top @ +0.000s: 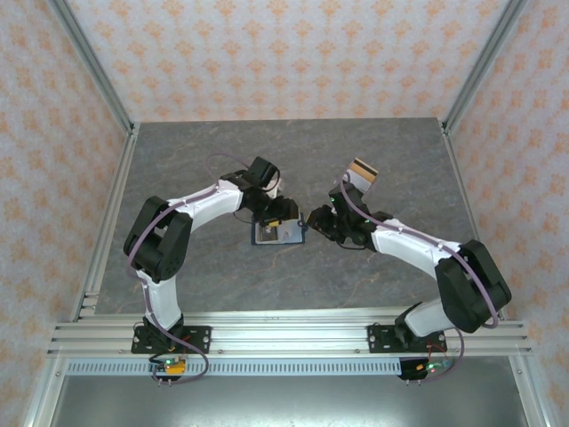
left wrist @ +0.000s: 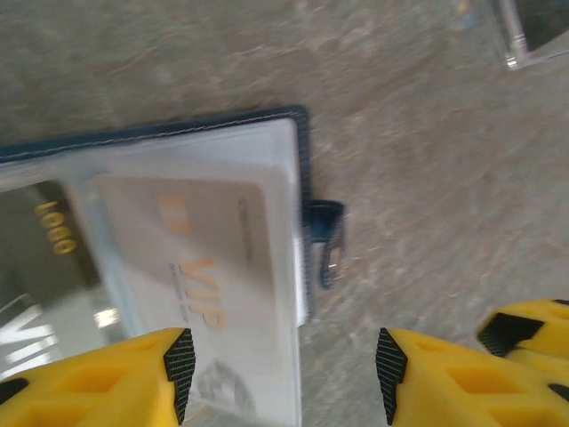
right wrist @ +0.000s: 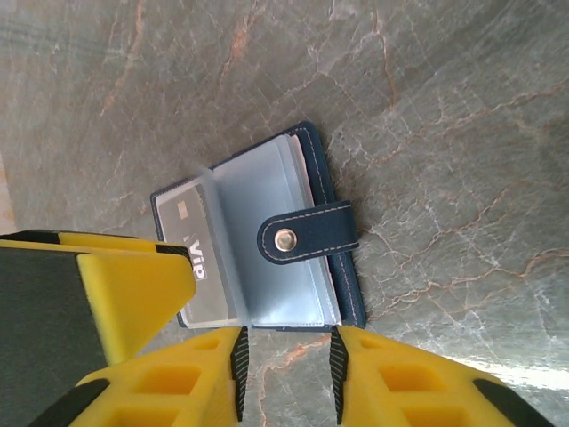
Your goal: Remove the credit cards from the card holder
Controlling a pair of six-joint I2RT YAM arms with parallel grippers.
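Observation:
The navy card holder (top: pixel 278 234) lies open on the marble table between both arms. In the right wrist view its clear sleeves (right wrist: pixel 267 240) are spread, the snap tab (right wrist: pixel 307 233) is folded over them, and a grey VIP credit card (right wrist: pixel 191 258) sits in the left sleeve. A pale VIP card (left wrist: pixel 191 267) shows in a sleeve in the left wrist view. My left gripper (left wrist: pixel 280 374) hovers open over the holder's tab-side edge. My right gripper (right wrist: pixel 287 369) is part open just off the holder's tab-side edge, holding nothing. A stack of credit cards (top: pixel 362 172) lies behind the right arm.
The left gripper's yellow finger (right wrist: pixel 133 285) covers part of the holder's left side in the right wrist view. Aluminium frame posts (top: pixel 111 191) and patterned walls bound the table. Bare marble (top: pixel 284 151) stretches behind the holder.

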